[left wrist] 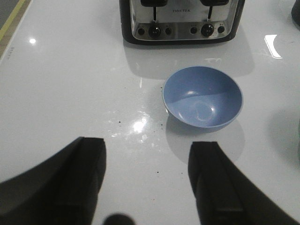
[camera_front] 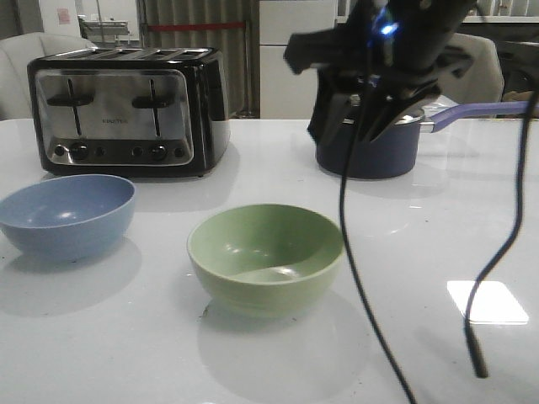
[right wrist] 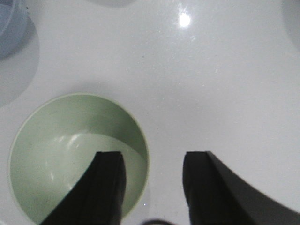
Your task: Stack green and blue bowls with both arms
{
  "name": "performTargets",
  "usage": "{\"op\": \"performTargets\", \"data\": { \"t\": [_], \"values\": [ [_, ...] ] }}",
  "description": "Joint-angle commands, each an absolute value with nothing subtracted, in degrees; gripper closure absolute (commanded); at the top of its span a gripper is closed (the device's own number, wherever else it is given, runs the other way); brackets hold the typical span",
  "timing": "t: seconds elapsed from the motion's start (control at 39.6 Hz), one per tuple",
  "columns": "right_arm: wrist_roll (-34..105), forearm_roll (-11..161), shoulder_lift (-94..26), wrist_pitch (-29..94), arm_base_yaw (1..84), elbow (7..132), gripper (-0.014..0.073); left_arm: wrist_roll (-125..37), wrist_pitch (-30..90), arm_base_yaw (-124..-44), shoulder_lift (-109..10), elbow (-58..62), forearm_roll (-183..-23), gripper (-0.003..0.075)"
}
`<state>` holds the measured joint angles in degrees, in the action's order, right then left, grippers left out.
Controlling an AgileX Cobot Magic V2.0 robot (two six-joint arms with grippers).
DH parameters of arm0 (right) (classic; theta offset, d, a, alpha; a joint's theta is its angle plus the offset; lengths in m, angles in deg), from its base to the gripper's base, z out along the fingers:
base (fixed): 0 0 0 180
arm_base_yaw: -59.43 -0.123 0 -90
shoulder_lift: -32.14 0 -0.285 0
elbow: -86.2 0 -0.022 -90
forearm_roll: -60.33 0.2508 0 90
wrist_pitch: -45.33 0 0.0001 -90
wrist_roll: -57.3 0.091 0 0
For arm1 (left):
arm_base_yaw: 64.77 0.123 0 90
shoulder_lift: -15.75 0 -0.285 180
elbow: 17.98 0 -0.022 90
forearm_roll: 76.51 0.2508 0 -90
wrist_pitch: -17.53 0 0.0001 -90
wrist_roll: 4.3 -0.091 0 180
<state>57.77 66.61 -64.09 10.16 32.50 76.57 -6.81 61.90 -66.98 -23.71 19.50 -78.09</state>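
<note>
1. Two bowls stand on the white table (camera_front: pixel 101 353): one blue bowl (camera_front: pixel 66 215) at the left and one green bowl (camera_front: pixel 265 258) near the middle, well apart and both upright.
2. There is one four-slot toaster (camera_front: pixel 128 109) behind the blue bowl and one dark navy saucepan (camera_front: pixel 368 147) with a lavender handle at the back right.
3. Two black cables (camera_front: pixel 354 278) hang down in front of the camera on the right.
4. The right gripper (right wrist: pixel 153 180) hangs above the green bowl's rim, its fingers spread: one finger lies over the bowl's inside, the other over bare table just outside the rim. It holds nothing.
5. The left gripper (left wrist: pixel 147 180) hovers over bare table with its fingers wide apart and nothing between them; the blue bowl lies ahead of it, towards the toaster.
6. In the front view only the right arm (camera_front: pixel 379 59) shows, raised in front of the saucepan.
7. Both bowls are empty. I cannot tell what the saucepan holds.
</note>
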Motion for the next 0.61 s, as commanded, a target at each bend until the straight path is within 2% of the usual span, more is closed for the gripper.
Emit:
{"op": "performTargets", "data": {
  "t": [0.0, 0.25, 0.58],
  "values": [
    [56.94, 64.04, -54.83, 11.99, 32.48, 73.87, 0.0177, -6.23, 57.67, -67.53, -24.25, 17.86, -78.39, 0.0265],
    [56.87, 63.85, -36.85, 5.41, 32.48, 65.01, 0.0177, -6.23, 57.67, -67.53, -24.25, 17.86, -78.39, 0.0265],
    [53.46, 63.37, -20.94, -1.84, 32.48, 57.15, 0.0177, -6.23, 57.67, -67.53, -24.25, 17.86, -78.39, 0.0265]
  ]
}}
